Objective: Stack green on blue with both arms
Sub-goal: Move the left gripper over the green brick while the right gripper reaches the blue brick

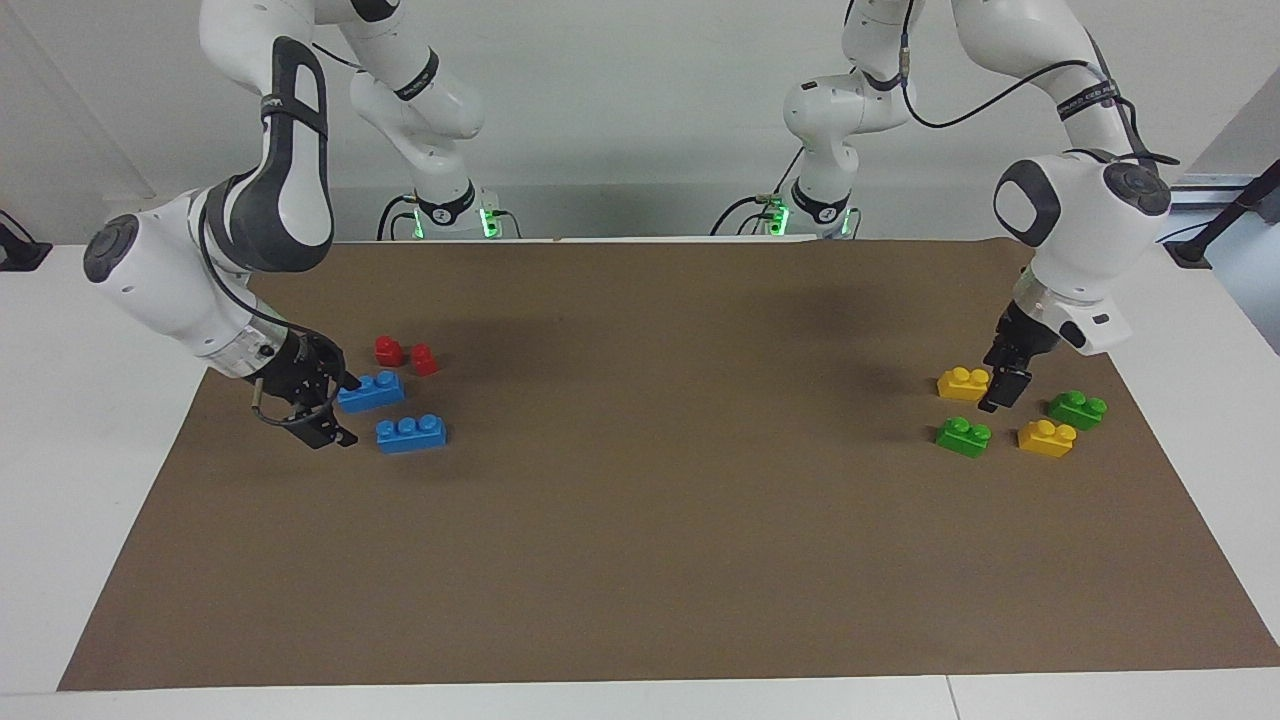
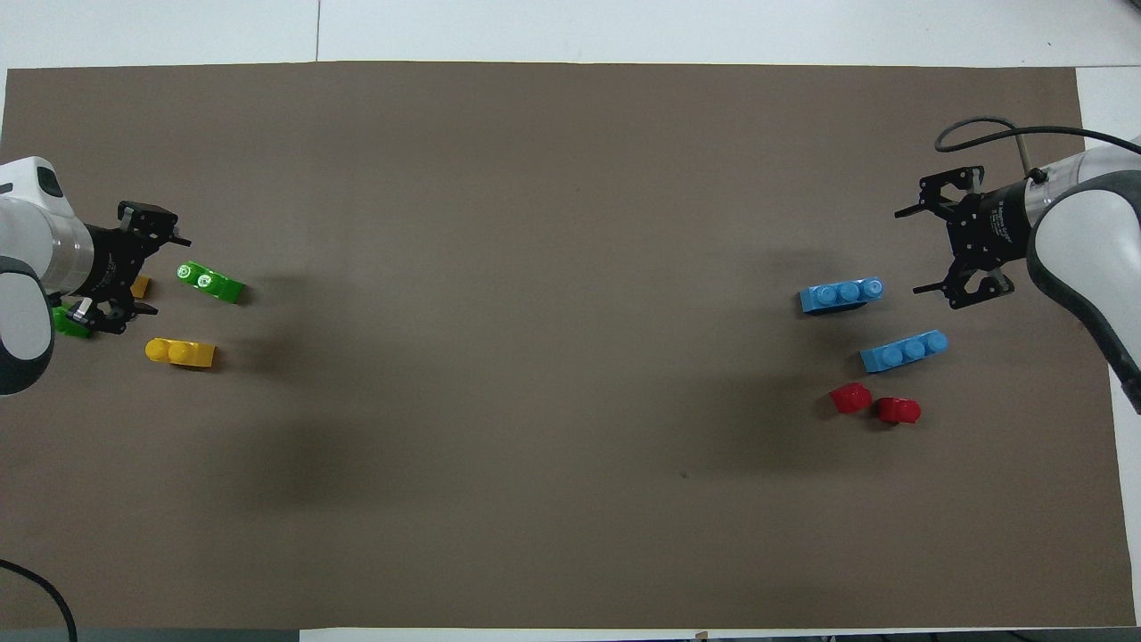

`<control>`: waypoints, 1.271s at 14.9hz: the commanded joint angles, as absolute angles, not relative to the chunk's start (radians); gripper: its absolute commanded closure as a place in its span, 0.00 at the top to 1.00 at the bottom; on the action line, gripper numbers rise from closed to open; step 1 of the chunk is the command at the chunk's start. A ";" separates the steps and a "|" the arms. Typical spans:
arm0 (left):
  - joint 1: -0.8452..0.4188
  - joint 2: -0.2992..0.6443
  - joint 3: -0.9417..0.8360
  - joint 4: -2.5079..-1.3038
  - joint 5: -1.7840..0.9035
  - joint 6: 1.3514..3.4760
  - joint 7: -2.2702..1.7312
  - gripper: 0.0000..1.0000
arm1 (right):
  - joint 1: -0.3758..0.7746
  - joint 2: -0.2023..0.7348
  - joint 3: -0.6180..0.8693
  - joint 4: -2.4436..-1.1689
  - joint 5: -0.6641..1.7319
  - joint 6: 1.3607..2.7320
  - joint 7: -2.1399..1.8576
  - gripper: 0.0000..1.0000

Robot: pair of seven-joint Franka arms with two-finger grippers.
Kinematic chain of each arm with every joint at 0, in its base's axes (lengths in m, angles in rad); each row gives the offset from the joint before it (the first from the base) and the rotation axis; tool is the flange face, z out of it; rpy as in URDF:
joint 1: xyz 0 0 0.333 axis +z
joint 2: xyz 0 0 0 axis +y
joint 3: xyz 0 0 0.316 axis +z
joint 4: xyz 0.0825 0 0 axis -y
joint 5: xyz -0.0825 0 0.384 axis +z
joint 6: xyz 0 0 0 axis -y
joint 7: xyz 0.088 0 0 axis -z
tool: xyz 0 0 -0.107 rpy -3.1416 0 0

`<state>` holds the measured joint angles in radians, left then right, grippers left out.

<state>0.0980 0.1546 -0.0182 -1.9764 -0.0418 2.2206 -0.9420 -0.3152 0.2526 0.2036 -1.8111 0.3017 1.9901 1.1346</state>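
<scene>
**Grippers well above their bricks at the two short edges**

Hanging well above a matte brown paper sheet (image 1: pixel 640 560) that covered the white table (image 1: pixel 60 420), both grippers were at work near the sheet's two short edges, about halfway along each.

The right gripper (image 1: pixel 345 411), a black skeletal frame on a glossy white arm, sat by the short edge at the right arm's end with its two fingers spread wide and nothing between them. Below it lay two blue bricks of smooth plastic, long blocks with three round studs in a row. The blue brick farther from the robots (image 1: pixel 372 391) had its end below one fingertip; they did not touch. The other blue brick (image 1: pixel 411 433) lay close by, closer to the sheet's long edge on the robots' side. Two small rounded red pieces (image 1: pixel 389 350) sat together, nearer the robots than the blue pair.

By the short edge at the left arm's end, the left gripper (image 1: pixel 1003 392) pointed down toward a cluster of four short two-stud bricks. From above its fingers stood apart and held nothing. One green brick (image 1: pixel 963 436) lay on the cluster's side toward the sheet's middle. The second green brick (image 1: pixel 1077 408) lay closest to the short edge. A yellow brick (image 1: pixel 963 383) lay below and to one side of the gripper, and another yellow brick (image 1: pixel 1047 438) sat between the two green ones. Every brick rested singly on the paper, studs up.
</scene>
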 commanded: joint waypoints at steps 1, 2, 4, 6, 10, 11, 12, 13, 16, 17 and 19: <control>0.103 0.210 -0.023 -1.942 -0.058 2.247 -0.951 1.00 | -0.316 0.256 0.206 -1.842 0.327 2.031 1.138 1.00; 0.100 0.222 -0.023 -1.927 -0.058 2.244 -0.951 1.00 | -0.316 0.255 0.206 -1.847 0.327 2.034 1.134 1.00; 0.097 0.271 -0.023 -1.878 -0.058 2.230 -0.953 1.00 | -0.316 0.264 0.207 -1.851 0.327 2.045 1.120 1.00; 0.098 0.311 -0.023 -1.858 -0.055 2.240 -0.956 1.00 | -0.318 0.270 0.206 -1.873 0.328 2.074 1.089 1.00; 0.106 0.339 -0.023 -1.855 -0.049 2.267 -0.953 1.00 | -0.318 0.287 0.206 -1.873 0.364 2.074 1.085 1.00; 0.107 0.350 -0.021 -1.855 -0.048 2.273 -0.953 1.00 | -0.318 0.291 0.206 -1.873 0.364 2.075 1.085 1.00; 0.107 0.354 -0.021 -1.858 -0.049 2.281 -0.953 1.00 | -0.318 0.294 0.207 -1.875 0.364 2.075 1.083 1.00; 0.107 0.356 -0.021 -1.861 -0.048 2.286 -0.953 1.00 | -0.318 0.299 0.207 -1.875 0.364 2.075 1.081 1.00; 0.107 0.371 -0.021 -1.862 -0.048 2.298 -0.953 1.00 | -0.318 0.305 0.207 -1.881 0.364 2.079 1.052 1.00; 0.107 0.374 -0.021 -1.864 -0.048 2.299 -0.950 1.00 | -0.318 0.305 0.206 -1.881 0.364 2.080 1.049 1.00; 0.109 0.385 -0.020 -1.867 -0.048 2.307 -0.946 1.00 | -0.318 0.307 0.206 -1.890 0.364 2.097 1.048 1.00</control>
<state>0.0998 0.3655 -0.0180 -1.8728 -0.0419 2.2848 -0.9457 -0.3151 0.3086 0.2039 -1.8671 0.3358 2.0634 1.0825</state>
